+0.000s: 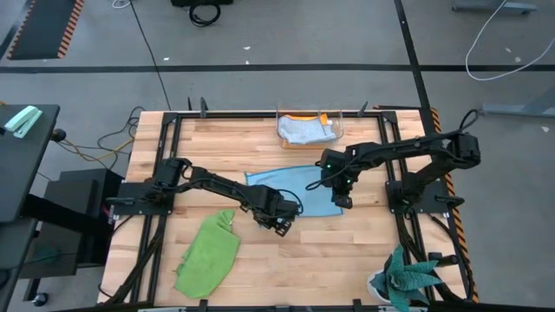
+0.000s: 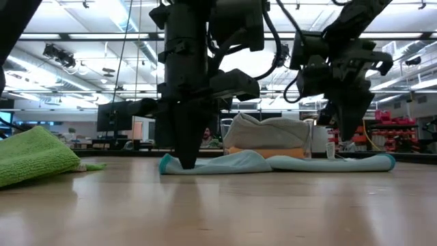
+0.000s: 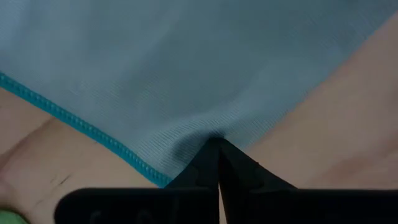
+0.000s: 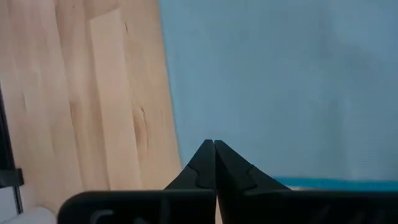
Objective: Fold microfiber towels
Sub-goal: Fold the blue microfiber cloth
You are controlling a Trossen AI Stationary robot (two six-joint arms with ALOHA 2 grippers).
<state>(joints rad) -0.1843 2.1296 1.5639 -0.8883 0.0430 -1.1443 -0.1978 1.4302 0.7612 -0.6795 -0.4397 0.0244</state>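
Observation:
A light blue towel (image 1: 290, 186) lies spread flat on the wooden table's middle, with a teal hem (image 3: 68, 118). My left gripper (image 1: 279, 225) points down, shut on the towel's near left corner. My right gripper (image 1: 342, 201) is shut, and its tips (image 4: 214, 144) stand slanting down over the towel's (image 4: 280, 81) near right corner. A lime green towel (image 1: 208, 256) lies crumpled near the table's front left. A grey towel (image 1: 303, 130) lies folded on an orange one inside the clear box (image 1: 342, 121) at the far edge. My left gripper pinches the blue towel's near left corner (image 3: 205, 134) between its two fingers, which come from above and point down. The cloth puckers around the fingertips (image 3: 208, 158). The corner and the rest of the towel lie on the table (image 2: 225, 166). My right gripper's shut tips are at the towel's near right corner, beside the hem (image 4: 323, 183). The cloth there lies flat, and the tips hover above it.
A teal spiky-leaved plant (image 1: 408, 282) stands at the table's near right corner. Black frame rails (image 1: 169, 156) run along the table's left and right sides. Bare wood (image 1: 303, 269) lies between the green towel and the plant.

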